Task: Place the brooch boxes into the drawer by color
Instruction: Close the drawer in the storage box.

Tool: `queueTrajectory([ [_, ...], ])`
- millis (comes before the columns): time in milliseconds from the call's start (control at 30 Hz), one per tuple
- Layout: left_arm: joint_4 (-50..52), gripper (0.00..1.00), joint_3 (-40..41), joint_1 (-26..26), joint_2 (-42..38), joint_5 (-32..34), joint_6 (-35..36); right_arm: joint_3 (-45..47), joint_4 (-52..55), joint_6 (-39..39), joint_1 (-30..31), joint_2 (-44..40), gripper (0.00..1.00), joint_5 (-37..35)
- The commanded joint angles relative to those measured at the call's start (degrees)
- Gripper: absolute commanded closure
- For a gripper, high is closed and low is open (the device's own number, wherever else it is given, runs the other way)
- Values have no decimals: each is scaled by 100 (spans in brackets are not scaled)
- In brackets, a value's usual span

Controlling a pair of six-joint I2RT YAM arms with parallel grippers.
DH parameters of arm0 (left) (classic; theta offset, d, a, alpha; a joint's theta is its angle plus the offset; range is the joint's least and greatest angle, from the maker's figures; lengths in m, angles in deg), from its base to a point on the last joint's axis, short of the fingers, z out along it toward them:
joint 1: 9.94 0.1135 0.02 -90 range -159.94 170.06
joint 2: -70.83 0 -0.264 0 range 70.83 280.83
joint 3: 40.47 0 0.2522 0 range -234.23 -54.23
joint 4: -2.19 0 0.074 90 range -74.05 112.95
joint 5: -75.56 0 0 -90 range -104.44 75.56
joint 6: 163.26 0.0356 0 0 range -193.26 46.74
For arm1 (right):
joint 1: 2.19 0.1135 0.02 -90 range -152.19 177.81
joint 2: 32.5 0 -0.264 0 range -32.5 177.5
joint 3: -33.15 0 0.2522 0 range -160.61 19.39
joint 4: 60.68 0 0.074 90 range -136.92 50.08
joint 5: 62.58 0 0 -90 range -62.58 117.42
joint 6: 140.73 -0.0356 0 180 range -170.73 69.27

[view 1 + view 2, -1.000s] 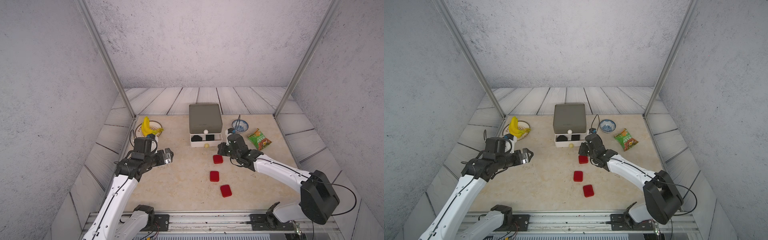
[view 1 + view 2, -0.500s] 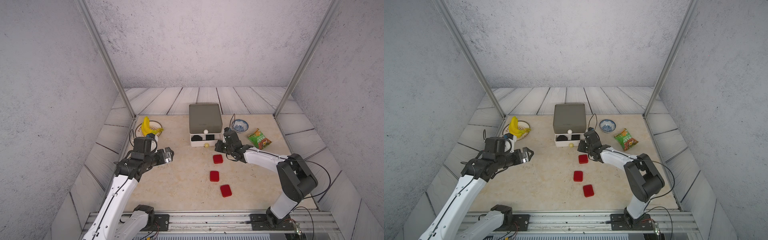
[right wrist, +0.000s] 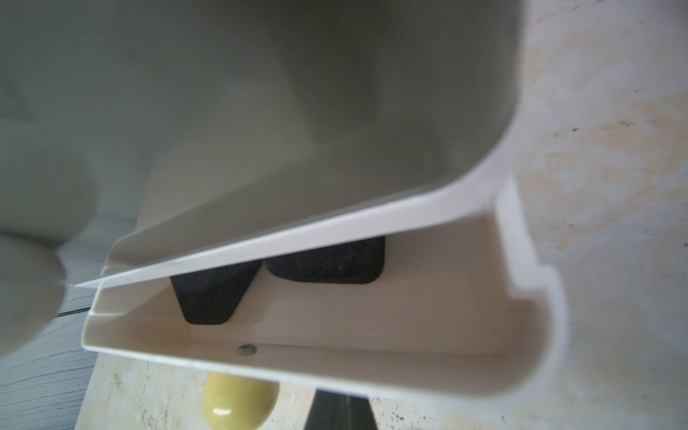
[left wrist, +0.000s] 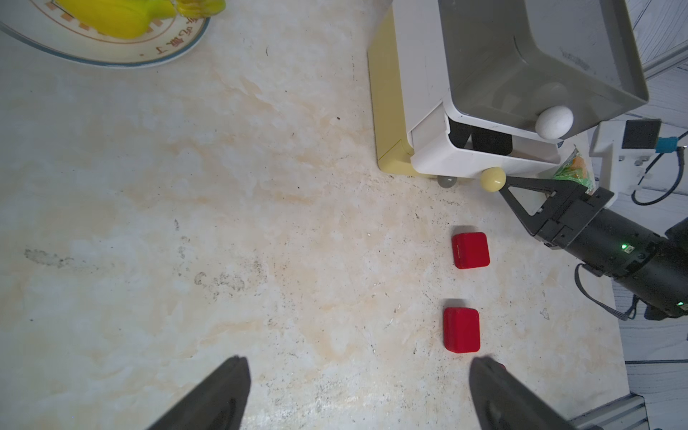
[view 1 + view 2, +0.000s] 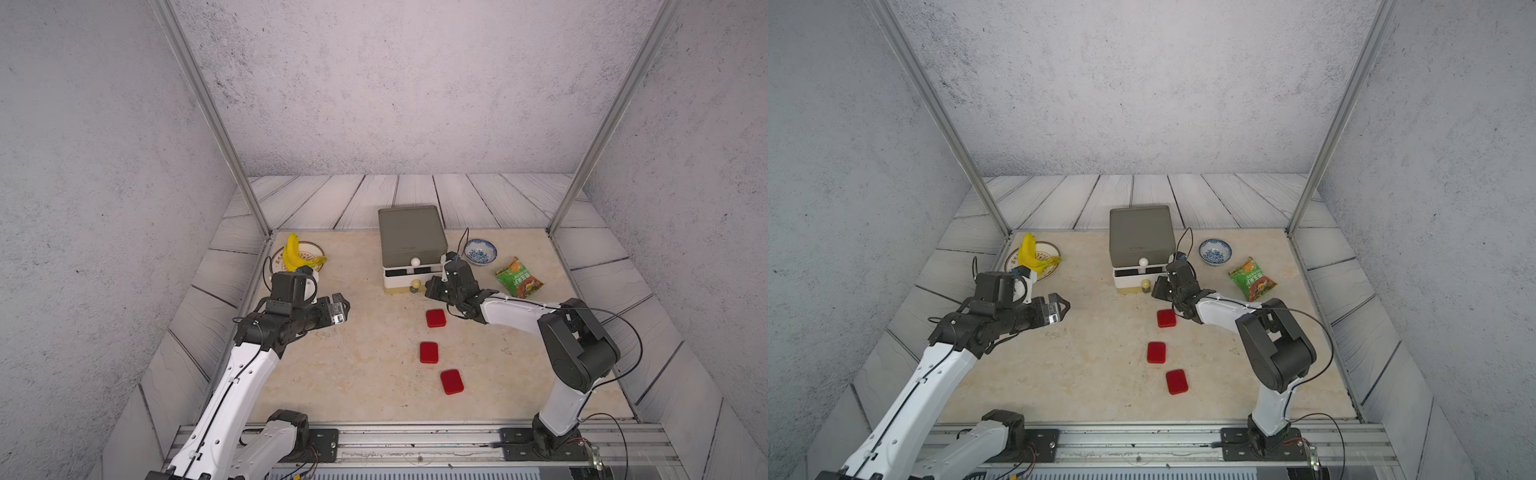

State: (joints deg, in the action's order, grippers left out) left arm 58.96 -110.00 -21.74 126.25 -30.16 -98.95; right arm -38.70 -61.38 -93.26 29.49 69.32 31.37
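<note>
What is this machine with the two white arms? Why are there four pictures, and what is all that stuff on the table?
It is a robot with two arms, each ending in a pincer called a gripper. Two pictures look down on the whole table; the other two come from small cameras on the arms' wrists. The left gripper is open and holds nothing. The right gripper is shut and empty, its tip beside the pale-yellow knob of the little drawer chest. The white drawer is partly open, with two black brooch boxes inside. Three red brooch boxes lie on the table. There are also a banana on a plate, a blue-patterned bowl and a green snack packet.
</note>
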Motion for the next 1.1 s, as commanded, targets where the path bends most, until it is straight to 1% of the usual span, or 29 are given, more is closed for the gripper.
queueTrajectory([
  [0, -126, 2, 25, -7, 9, -11, 101, 122, -838, -197, -71, 4, 100, 289],
  [100, -143, 2, 41, -7, 27, -1, 95, 371, -1075, -356, -73, -210, 100, 462],
  [200, -174, 2, 50, -7, 34, -9, 66, 602, -1065, -376, -66, -493, 100, 502],
  [333, -179, 2, 1, -7, 16, -51, 26, 841, -1218, -288, -66, -640, 100, 200],
  [433, -117, 2, -44, -7, -24, -62, 12, 786, -1539, -300, -74, -430, 100, 209],
  [600, -82, 2, 8, -7, -86, 8, 15, 620, -2193, -621, -73, 151, 100, 235],
  [800, -160, 2, 14, -7, -8, -61, 7, 726, -3440, -803, -79, 598, 100, 20],
  [1067, -304, 2, -24, -7, 122, -91, 15, 459, -3810, -822, -71, 937, 100, -39],
])
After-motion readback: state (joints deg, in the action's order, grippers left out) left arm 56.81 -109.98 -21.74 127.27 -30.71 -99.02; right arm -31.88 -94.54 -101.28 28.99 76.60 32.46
